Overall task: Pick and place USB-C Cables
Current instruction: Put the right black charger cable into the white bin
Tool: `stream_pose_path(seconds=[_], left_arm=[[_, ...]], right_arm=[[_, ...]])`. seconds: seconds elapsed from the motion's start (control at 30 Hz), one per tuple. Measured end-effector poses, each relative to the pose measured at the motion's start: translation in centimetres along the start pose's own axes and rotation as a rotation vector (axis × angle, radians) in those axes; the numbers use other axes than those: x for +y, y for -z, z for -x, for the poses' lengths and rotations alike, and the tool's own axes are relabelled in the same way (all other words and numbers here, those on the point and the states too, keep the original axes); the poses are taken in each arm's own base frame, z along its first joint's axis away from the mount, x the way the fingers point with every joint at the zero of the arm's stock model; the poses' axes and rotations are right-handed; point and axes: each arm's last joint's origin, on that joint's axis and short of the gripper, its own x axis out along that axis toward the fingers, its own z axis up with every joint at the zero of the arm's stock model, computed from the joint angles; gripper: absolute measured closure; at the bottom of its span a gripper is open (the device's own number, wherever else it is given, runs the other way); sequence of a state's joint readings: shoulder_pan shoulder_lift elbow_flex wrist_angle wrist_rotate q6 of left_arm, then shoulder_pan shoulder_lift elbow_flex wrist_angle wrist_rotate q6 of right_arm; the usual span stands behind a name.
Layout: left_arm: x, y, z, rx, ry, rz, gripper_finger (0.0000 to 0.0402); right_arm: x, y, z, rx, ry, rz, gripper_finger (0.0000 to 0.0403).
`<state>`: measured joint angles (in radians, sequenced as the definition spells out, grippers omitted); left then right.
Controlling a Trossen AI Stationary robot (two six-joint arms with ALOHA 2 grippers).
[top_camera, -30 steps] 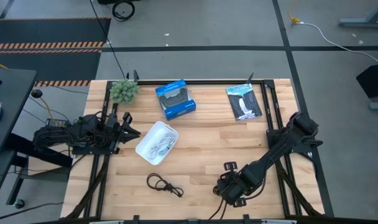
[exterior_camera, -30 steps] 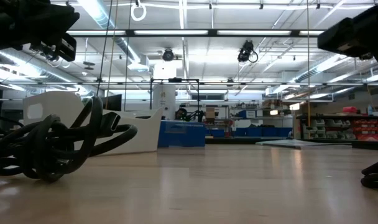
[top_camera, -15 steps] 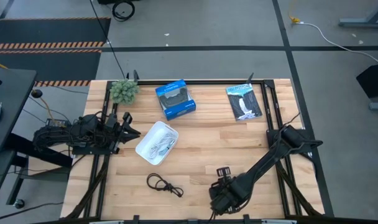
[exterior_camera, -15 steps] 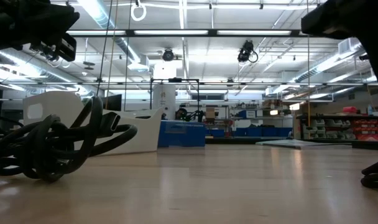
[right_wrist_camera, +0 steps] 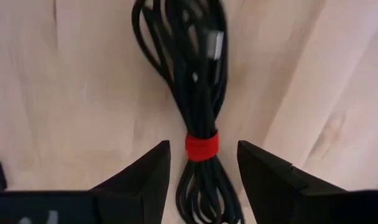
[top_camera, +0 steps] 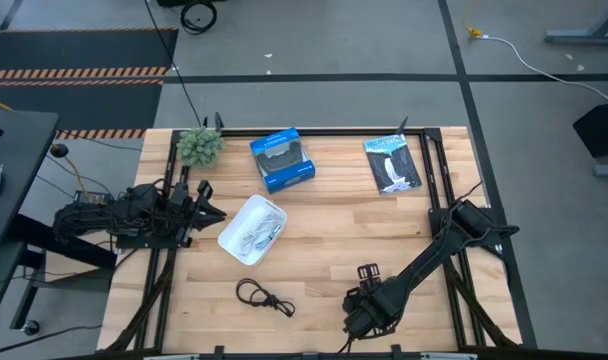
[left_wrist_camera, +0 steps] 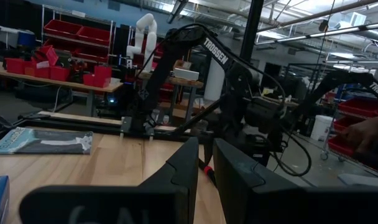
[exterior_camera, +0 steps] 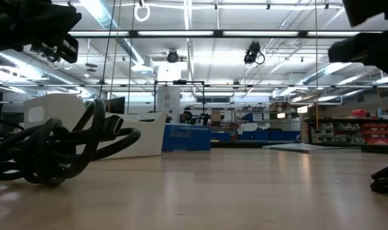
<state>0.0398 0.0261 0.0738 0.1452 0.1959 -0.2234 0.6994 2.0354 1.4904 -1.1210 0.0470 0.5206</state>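
A black cable with a red band [right_wrist_camera: 195, 93] lies flat on the wood near the table's near edge. My right gripper [right_wrist_camera: 202, 147] is open right above it, one finger on either side of the band [right_wrist_camera: 201, 146], touching nothing; in the high view the right gripper [top_camera: 365, 314] covers the cable. A plain black coiled cable [top_camera: 263, 296] lies on the table to the left of it and looms in the low view [exterior_camera: 50, 153]. A white cable [top_camera: 254, 236] rests inside a white tray [top_camera: 236, 222]. My left gripper [top_camera: 210, 212] is slightly open, waiting by the left edge.
A blue box [top_camera: 282, 159] and a black flat packet [top_camera: 392, 164] lie along the far edge, with a green tuft [top_camera: 199, 146] at the far left corner. Bare wood stretches between the tray and the right arm. A person's hand [left_wrist_camera: 369, 130] shows beyond the table.
My right arm has drawn in, and its gripper has shifted a little toward the table's near left over the black-and-red cable, then eased back slightly. The cables and the tray lie where they were.
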Motion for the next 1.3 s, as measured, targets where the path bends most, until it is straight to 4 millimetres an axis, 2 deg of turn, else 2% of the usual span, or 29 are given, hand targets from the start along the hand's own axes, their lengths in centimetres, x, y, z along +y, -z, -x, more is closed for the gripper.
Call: stream_pose_path(seconds=[0.13,0.33,0.47,0.57,0.9,1.1,1.3], left_arm=[[0.0,0.0,0.0,0.0,0.0,0.0,0.0345],[0.0,0.0,0.0,0.0,0.0,0.0,0.0345],[0.0,0.0,0.0,0.0,0.0,0.0,0.0345],[0.0,0.0,0.0,0.0,0.0,0.0,0.0345],[0.0,0.0,0.0,0.0,0.0,0.0,0.0345],[0.0,0.0,0.0,0.0,0.0,0.0,0.0345],[0.0,0.0,0.0,-0.002,0.001,0.0,0.0345]], right_arm=[[-0.1,0.4,-0.4,0.028,-0.022,-0.007,0.0214],[-0.8,1.8,0.3,-0.038,-0.025,-0.043,0.0215],[-1.0,2.8,0.0,-0.076,-0.03,-0.052,0.0215],[-0.9,2.8,-0.8,-0.106,-0.049,-0.051,0.0215],[-0.6,2.6,-1.1,-0.133,-0.051,-0.047,0.0227],[-0.3,2.4,-2.4,-0.11,-0.021,-0.024,0.0238],[-0.3,2.4,-2.5,-0.108,-0.019,-0.031,0.0246]])
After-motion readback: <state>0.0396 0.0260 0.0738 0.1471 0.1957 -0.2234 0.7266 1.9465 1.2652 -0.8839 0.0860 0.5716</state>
